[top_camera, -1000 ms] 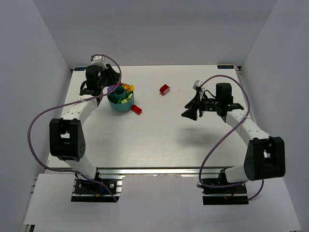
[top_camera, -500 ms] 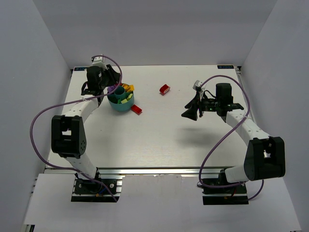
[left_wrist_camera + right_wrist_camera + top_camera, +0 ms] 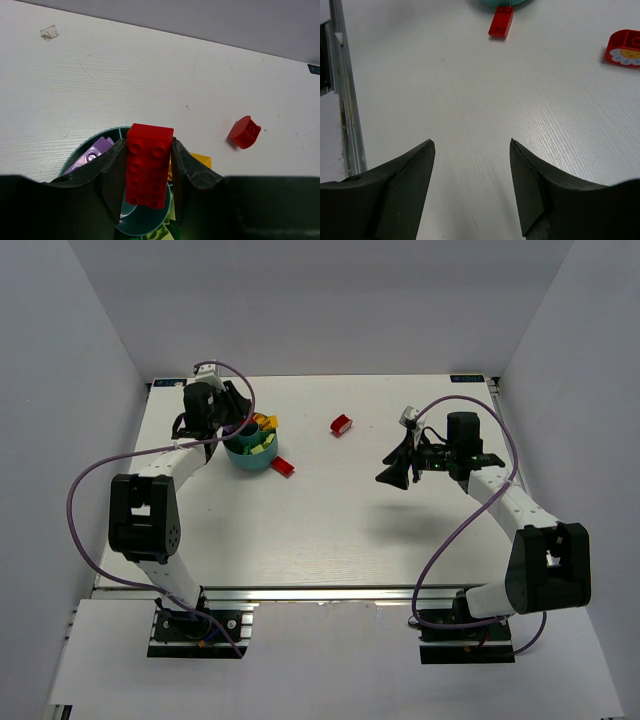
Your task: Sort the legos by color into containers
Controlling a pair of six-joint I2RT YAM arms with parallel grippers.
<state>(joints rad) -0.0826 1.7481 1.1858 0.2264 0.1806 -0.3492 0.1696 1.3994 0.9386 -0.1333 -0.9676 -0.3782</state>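
Note:
Over the round teal cup [image 3: 83, 147] [image 3: 249, 457], my left gripper [image 3: 148, 143] [image 3: 230, 421] is shut on a red two-by-four brick [image 3: 149, 166]. Under the brick are the cup's central tube and inner walls. A purple brick [image 3: 93, 154] lies in the left compartment, a yellow one [image 3: 201, 160] on the right and green ones [image 3: 161, 232] in front. A curved red brick [image 3: 342, 424] [image 3: 245, 132] [image 3: 624, 47] lies on the table right of the cup. A flat red brick [image 3: 283, 467] [image 3: 501, 22] rests against the cup's near side. My right gripper [image 3: 392, 474] [image 3: 470, 145] hovers open and empty at mid-right.
A white table [image 3: 330, 520] between pale walls. A metal rail [image 3: 345, 90] runs along its near edge. A small scrap of tape [image 3: 49, 33] sticks to the far left of the table.
My left gripper has moved slightly down over the cup with the red brick. The right arm has not moved.

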